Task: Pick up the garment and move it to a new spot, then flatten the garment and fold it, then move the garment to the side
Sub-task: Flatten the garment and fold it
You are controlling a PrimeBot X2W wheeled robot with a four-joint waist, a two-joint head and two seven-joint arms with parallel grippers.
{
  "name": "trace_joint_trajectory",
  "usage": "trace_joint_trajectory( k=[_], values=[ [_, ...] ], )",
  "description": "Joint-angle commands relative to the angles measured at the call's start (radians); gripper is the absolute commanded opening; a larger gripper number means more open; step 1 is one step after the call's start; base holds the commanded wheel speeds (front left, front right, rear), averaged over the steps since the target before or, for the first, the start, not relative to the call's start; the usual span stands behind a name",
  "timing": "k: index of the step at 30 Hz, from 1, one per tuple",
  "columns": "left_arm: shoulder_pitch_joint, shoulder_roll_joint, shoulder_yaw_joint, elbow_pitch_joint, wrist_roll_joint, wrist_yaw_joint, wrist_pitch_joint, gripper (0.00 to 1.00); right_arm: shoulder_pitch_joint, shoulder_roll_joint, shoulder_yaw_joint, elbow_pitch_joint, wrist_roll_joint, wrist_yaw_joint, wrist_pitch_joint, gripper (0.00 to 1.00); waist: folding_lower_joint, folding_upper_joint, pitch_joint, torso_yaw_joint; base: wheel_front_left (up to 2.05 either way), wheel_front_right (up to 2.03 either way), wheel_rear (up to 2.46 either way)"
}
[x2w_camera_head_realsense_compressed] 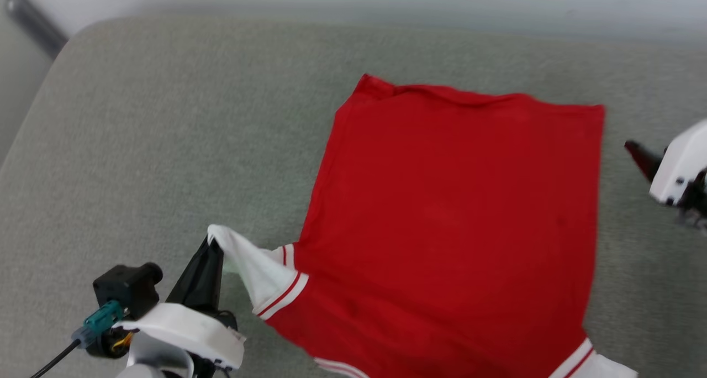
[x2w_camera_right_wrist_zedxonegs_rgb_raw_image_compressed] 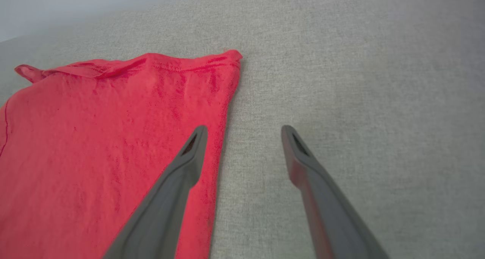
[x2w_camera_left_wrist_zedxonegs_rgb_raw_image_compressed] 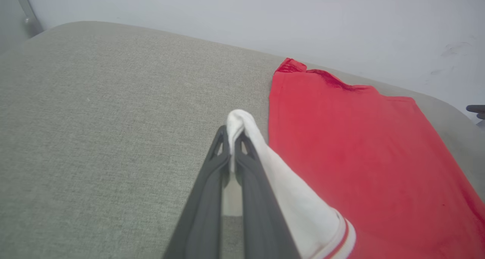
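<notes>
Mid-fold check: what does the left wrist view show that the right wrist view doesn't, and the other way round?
Left wrist view, not the right: the left claw shut on the red jersey-style shirt's white short sleeve with striped trim, held up off the grey woven fabric cushion. Right wrist view, not the left: the right claw open and empty, one finger seen against the shirt's side edge, the other against bare cushion. Both: the shirt's plain red body lying spread, its far hem, and the cushion.
</notes>
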Motion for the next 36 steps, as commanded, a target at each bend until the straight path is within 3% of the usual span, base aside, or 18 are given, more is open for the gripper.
trace_joint_trajectory(
  k=[1, 9, 16, 17, 19, 28, 36],
  values=[
    [-0.025, -0.005, -0.004, -0.009, 0.009, -0.002, -0.002, 0.0, -0.039, -0.01, 0.001, 0.014, -0.012, 0.0, 0.021, 1.0, -0.0003, 0.0, 0.085, 0.073, 0.0, 0.0, 0.0],
    [-0.11, -0.032, -0.034, -0.021, 0.038, -0.035, -0.016, 0.0, -0.225, -0.041, -0.021, 0.122, -0.094, 0.0, 0.119, 1.0, -0.0003, 0.0, 0.197, 0.125, 0.0, 0.0, 0.0],
    [-0.15, -0.05, -0.053, 0.017, 0.038, -0.062, -0.024, 0.0, -0.204, -0.009, -0.078, 0.253, -0.159, -0.001, 0.22, 1.0, -0.0003, 0.0, 0.223, 0.144, 0.0, 0.0, 0.0],
    [-0.152, -0.052, -0.054, 0.023, 0.036, -0.067, -0.024, 0.0, -0.196, 0.001, -0.089, 0.272, -0.167, -0.001, 0.238, 0.6, -0.0003, 0.0, 0.222, 0.144, 0.0, 0.0, 0.0],
    [-0.154, -0.057, -0.054, 0.036, 0.032, -0.071, -0.03, 0.0, -0.187, 0.012, -0.094, 0.284, -0.18, -0.001, 0.24, 0.0, -0.0003, 0.0, 0.216, 0.147, 0.0, 0.0, 0.0],
    [-0.12, -0.057, -0.052, 0.106, 0.011, -0.075, -0.035, 0.0, -0.228, -0.05, -0.059, 0.204, -0.194, -0.001, 0.209, 0.0, -0.0003, 0.0, 0.122, 0.117, 0.0, 0.0, 0.0],
    [-0.033, -0.037, -0.034, 0.146, -0.015, -0.047, -0.041, 0.0, -0.126, -0.116, 0.061, 0.058, -0.114, -0.001, 0.256, 0.0, -0.0003, 0.0, -0.046, 0.025, 0.0, 0.0, 0.0]
  ],
)
